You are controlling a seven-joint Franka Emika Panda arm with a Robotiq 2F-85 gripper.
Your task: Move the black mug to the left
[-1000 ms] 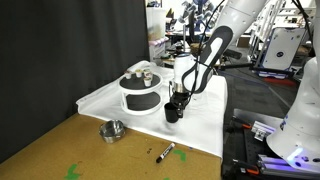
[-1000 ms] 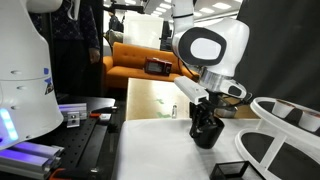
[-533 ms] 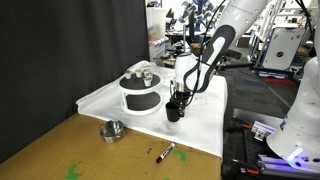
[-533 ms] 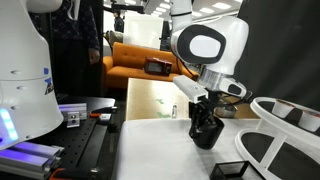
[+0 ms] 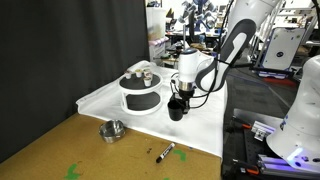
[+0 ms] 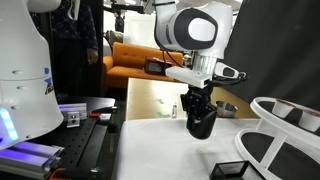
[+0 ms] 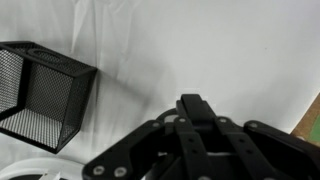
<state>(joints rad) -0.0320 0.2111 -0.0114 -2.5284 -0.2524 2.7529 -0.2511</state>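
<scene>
**Station state: hand on mug, cloth-covered bench**

Across the far part of the bench (image 5: 60, 150): a white cloth (image 5: 205, 125), with bare brown top on the near side.

Above the cloth: the arm (image 5: 235, 45), bent over and pointing straight down in both exterior views.

On the cloth, near its middle: a large round white two-tier stand with black shelves, upright. Shows only as a white rim (image 6: 285, 120) at the frame edge in the wrist view.

In the wrist view, at left on the cloth: a black mesh basket (image 7: 40, 90), well apart from the fingers.

Directly over the mug: the hand (image 5: 177, 99), also seen at (image 6: 196, 103). Fingers drawn narrow in the wrist view (image 7: 193, 100), closed on the handle of the black mug (image 5: 176, 112).

Just beside the stand: the mug, upright under the hand, clear of the stand (image 6: 202, 125). Cannot tell whether its base touches the cloth.

On bare bench, off the cloth corner: a small silver bowl (image 5: 112, 130).

Nearer the front edge, lying flat: a marker (image 5: 164, 152), well apart from the bowl.
</scene>
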